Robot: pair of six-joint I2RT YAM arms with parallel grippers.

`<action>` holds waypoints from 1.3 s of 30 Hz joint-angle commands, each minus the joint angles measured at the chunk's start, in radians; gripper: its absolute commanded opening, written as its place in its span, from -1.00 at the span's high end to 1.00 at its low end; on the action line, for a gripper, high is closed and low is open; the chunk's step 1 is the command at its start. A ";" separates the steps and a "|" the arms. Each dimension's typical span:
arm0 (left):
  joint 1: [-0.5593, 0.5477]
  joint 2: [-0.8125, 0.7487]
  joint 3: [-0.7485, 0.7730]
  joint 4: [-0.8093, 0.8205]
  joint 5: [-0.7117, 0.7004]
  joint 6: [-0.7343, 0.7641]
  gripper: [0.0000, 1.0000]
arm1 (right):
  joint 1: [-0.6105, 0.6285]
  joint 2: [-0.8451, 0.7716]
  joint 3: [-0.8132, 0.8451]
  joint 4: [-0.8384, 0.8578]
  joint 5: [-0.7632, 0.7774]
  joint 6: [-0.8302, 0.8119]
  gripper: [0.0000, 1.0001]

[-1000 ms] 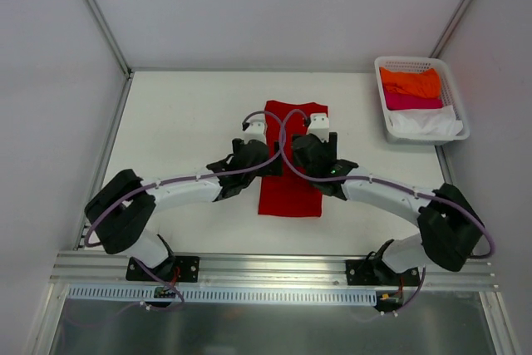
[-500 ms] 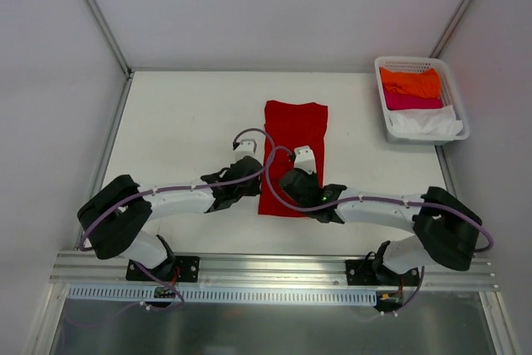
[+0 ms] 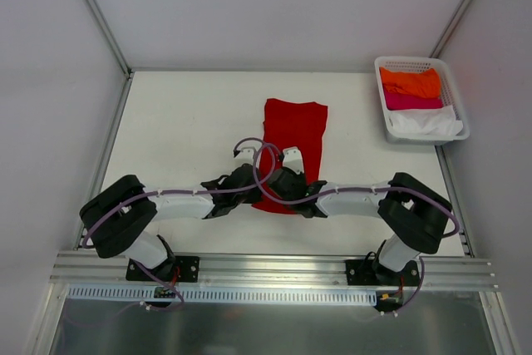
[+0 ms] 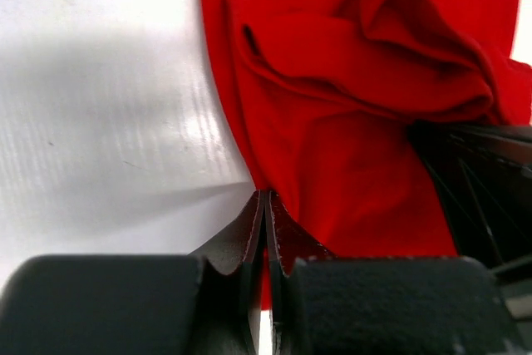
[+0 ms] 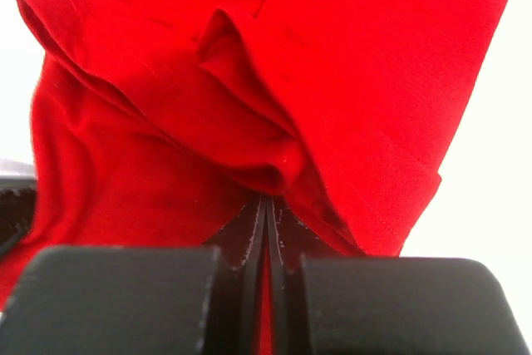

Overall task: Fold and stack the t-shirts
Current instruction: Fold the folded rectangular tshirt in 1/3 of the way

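The deep red t-shirt (image 3: 296,128) lies as a long narrow strip in the middle of the table, its near end bunched up. My left gripper (image 3: 247,189) is shut on the cloth at the near left corner; the left wrist view shows red fabric (image 4: 357,122) pinched between the closed jaws of the left gripper (image 4: 266,199). My right gripper (image 3: 281,188) is shut on the near right part; the hemmed folds of the red t-shirt (image 5: 249,64) rise from the closed right gripper (image 5: 267,202). The other t-shirts, orange (image 3: 409,82), pink (image 3: 411,101) and white (image 3: 426,124), lie in the basket.
A white lattice basket (image 3: 462,114) stands at the back right corner of the table. Metal frame rails run along the left side (image 3: 106,151) and the near edge (image 3: 266,268). The black body of the right gripper (image 4: 486,180) shows close beside my left gripper.
Both grippers have come back from the shirt's middle to its near end and shut on the cloth. The near end has bunched up between them.
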 commanded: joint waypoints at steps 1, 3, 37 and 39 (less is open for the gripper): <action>-0.029 -0.041 0.010 0.043 0.037 -0.004 1.00 | -0.002 0.001 0.051 -0.023 0.008 -0.013 0.99; -0.038 -0.036 0.009 0.039 0.033 -0.010 1.00 | -0.005 -0.015 0.061 -0.034 0.020 -0.023 0.99; -0.215 -0.290 0.043 -0.144 -0.164 0.086 1.00 | -0.229 -0.143 0.189 -0.121 -0.017 -0.210 0.99; -0.207 -0.271 0.036 -0.052 -0.142 0.105 1.00 | -0.198 -0.264 0.148 -0.141 -0.003 -0.199 0.99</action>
